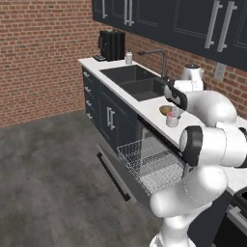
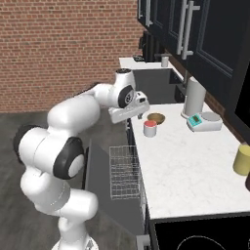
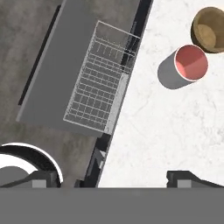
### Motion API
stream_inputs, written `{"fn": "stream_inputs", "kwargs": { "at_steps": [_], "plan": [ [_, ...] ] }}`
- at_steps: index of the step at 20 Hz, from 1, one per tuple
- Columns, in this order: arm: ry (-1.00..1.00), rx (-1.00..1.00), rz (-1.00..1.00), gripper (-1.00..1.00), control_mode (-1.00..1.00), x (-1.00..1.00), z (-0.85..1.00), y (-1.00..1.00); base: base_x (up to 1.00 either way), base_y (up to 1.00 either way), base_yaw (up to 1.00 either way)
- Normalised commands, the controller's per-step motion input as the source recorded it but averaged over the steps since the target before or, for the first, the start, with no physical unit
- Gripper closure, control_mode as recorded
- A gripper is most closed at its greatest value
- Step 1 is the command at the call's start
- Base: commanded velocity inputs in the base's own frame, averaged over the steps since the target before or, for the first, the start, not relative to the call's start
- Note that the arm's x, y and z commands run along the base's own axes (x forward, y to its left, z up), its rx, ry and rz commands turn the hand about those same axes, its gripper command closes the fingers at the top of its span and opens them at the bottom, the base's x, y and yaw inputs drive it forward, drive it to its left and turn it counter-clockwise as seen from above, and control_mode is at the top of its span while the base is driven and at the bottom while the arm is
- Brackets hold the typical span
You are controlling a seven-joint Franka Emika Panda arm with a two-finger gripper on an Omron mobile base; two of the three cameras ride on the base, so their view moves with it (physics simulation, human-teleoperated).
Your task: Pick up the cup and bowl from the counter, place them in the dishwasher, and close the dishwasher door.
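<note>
A: Starting at the left of the hand view, what do you see?

B: The dishwasher door (image 3: 61, 74) lies dropped flat over the grey floor (image 3: 22, 52). Just to its right the white wire rack (image 3: 98, 83) is pulled out over it, and it holds nothing.

A: And past the rack?

B: The tabletop (image 3: 162, 131), white marble. The cup (image 3: 183, 65) stands upright on it toward 1 o'clock, its salmon-red inside showing. The bowl (image 3: 210, 29) sits at the cup's 1 o'clock, just beside it; I can't tell whether they touch.

A: The end effector?

B: Its two dark fingertips (image 3: 41, 178) rise far apart at the bottom, so it stands wide with nothing between them. One tip is over the floor side, the other over the tabletop edge.

A: Does the right base view agree?

B: Yes. The end effector (image 2: 139, 116) hangs above the tabletop's front edge, at the cup's (image 2: 150, 128) 10 o'clock and apart from it. The bowl (image 2: 156, 118) is behind the cup. Further right stand a white paper towel roll (image 2: 194, 99) and a small teal scale (image 2: 202, 121), then a yellow jar (image 2: 242, 159) at the far right.

A: And the left base view?

B: The sink (image 1: 137, 82) lies at 12 o'clock, with a black coffee machine (image 1: 112, 45) beyond it. The rack (image 1: 147, 161) juts out of the dishwasher (image 1: 144, 140) below the tabletop (image 1: 144, 108).
</note>
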Motion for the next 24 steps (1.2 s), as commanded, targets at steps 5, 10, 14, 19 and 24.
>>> {"fn": "stream_inputs", "kwargs": {
  "at_steps": [5,10,14,19,24],
  "plan": [
    [0.19,-0.19,-0.07,-1.0,-1.0,1.0,-0.53,-0.25,0.0,0.0,0.0],
    [0.13,-0.13,-0.07,-1.0,-1.0,0.99,-0.75,-0.09,0.0,0.0,0.0],
    [0.06,-0.03,-0.01,-1.0,-1.0,0.85,-0.55,-0.23,0.0,0.0,0.0],
    [0.0,-0.01,0.0,-1.0,-1.0,0.41,-0.35,-0.2,0.0,0.0,0.0],
    [0.0,0.0,0.0,-1.0,-1.0,0.14,-0.4,-0.11,0.0,0.0,0.0]
  ]
}}
